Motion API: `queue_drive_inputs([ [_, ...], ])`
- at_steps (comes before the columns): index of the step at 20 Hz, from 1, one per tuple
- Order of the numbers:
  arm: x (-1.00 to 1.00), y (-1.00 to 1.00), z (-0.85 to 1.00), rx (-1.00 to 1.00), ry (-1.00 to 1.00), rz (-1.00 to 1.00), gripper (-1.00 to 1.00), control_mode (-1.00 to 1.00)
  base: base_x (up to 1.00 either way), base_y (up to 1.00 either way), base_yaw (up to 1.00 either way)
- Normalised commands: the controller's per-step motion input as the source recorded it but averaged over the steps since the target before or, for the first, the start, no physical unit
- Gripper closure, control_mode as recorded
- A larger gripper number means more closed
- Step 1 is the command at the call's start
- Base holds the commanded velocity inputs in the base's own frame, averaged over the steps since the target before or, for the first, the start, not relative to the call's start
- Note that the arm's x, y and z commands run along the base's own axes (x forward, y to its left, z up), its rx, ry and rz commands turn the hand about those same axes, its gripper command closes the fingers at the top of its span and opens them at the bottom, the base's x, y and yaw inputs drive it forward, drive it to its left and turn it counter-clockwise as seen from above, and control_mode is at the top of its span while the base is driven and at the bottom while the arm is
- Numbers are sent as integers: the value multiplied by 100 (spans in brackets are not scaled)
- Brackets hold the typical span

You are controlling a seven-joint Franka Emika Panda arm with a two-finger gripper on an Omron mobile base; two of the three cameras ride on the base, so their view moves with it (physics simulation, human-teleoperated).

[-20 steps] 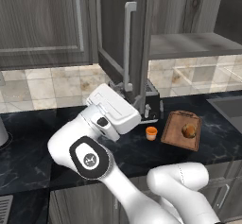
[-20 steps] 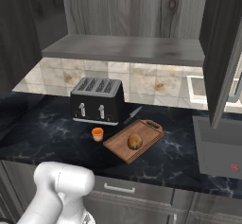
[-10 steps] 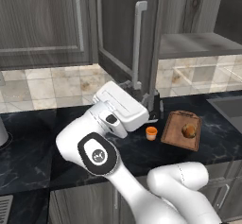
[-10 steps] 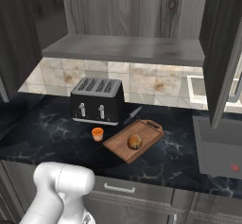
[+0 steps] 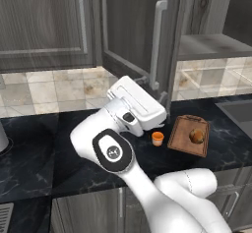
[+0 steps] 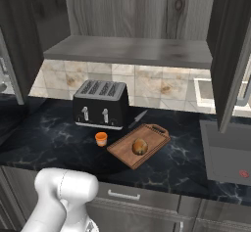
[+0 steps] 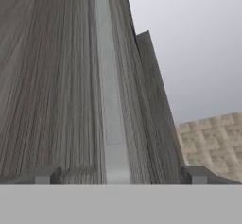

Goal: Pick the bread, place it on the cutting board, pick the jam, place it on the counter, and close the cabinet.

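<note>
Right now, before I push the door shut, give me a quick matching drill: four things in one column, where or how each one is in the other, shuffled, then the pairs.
Things:
1. bread
2. jam
3. toaster
4. cabinet door

Places or states:
A. standing open
B. on the cutting board
C. on the counter, left of the board
D. against the tiled wall, behind the jar

Pairs: 1-B, 2-C, 3-D, 4-A

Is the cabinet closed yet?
No, the cabinet is open: its left door swings out over the counter, and the shelf inside shows.
</note>
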Motion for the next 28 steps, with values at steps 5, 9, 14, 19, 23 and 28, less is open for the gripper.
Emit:
queue_drive_inputs([
  [5,5,-30,9,2,-4,0,-100,-100,0,0,0],
  [9,10,-33,7,2,0,0,-100,-100,0,0,0],
  [14,25,-35,5,2,0,0,-100,-100,0,0,0],
  [19,24,-37,1,1,0,2,-100,-100,0,0,0],
  [23,19,-37,0,0,0,3,-100,-100,0,0,0],
  [28,13,-37,1,1,0,5,-100,-100,0,0,0],
])
